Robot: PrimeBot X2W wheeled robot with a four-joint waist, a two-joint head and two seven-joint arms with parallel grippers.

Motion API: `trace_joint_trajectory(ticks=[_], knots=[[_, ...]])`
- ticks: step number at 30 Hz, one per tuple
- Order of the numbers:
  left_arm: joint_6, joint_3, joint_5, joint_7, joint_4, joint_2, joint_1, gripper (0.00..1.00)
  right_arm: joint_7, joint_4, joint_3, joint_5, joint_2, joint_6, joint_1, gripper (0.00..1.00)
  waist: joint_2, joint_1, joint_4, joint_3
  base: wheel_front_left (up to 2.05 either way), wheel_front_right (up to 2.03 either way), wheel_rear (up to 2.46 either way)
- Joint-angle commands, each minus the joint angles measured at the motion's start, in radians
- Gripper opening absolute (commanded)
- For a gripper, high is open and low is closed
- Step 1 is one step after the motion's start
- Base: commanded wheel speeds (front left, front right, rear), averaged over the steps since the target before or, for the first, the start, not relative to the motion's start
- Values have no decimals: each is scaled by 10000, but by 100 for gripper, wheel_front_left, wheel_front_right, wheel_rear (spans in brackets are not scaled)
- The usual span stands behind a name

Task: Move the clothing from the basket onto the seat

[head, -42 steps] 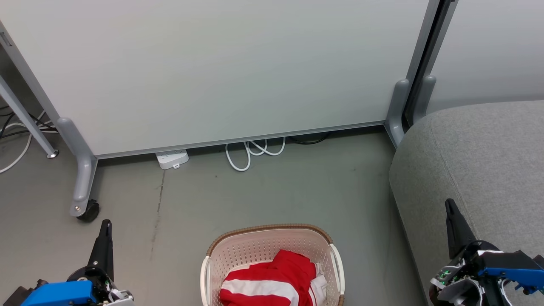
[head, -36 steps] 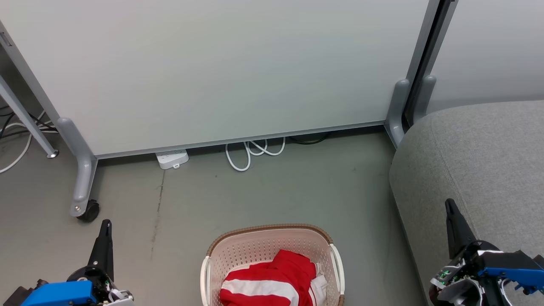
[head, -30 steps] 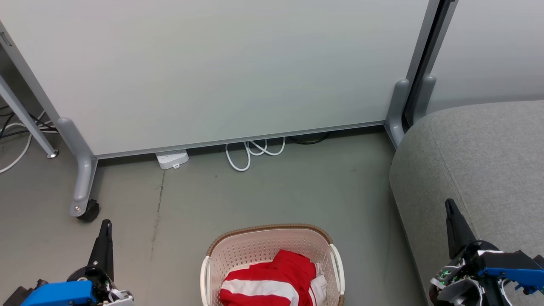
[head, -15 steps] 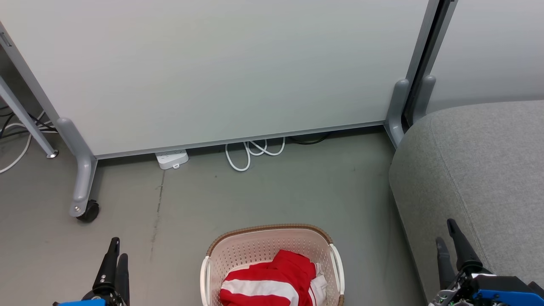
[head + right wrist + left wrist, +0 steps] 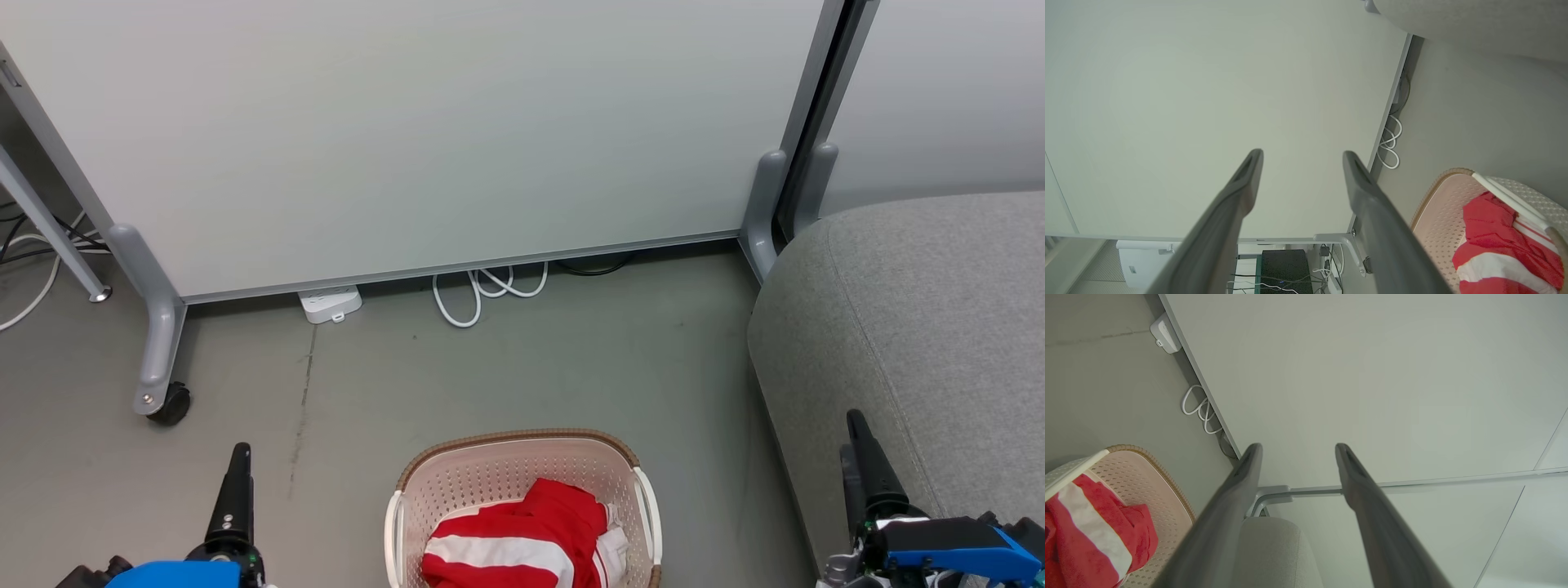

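The left gripper [image 5: 1296,451] is low on the left, spread wide and holding nothing. Next comes the basket [image 5: 457,482], on the floor in the middle. The red and white clothes [image 5: 522,539] lie in it, piled toward the near side. The right gripper [image 5: 1301,157] is low on the right, also spread wide and empty. The grey seat [image 5: 939,310] is on the far right, and no clothes are on it yet. To grab well, I think a gripper should go down inside the basket, pinch a thick fold on top, not the wall, and lift straight up so nothing catches.
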Motion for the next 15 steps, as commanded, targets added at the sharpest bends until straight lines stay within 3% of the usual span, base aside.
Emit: trace_joint_trajectory(ticks=[1,15], knots=[[64,-133,482,-101,-239,113,-273,100,-98,-202,19,-449,-30,16,-271,100,0,0,2,6,0,0,0],[322,-976,3923,-669,-466,158,-365,100,-614,-414,148,-3694,-46,18,-381,100,0,0,14,51,0,0,0]])
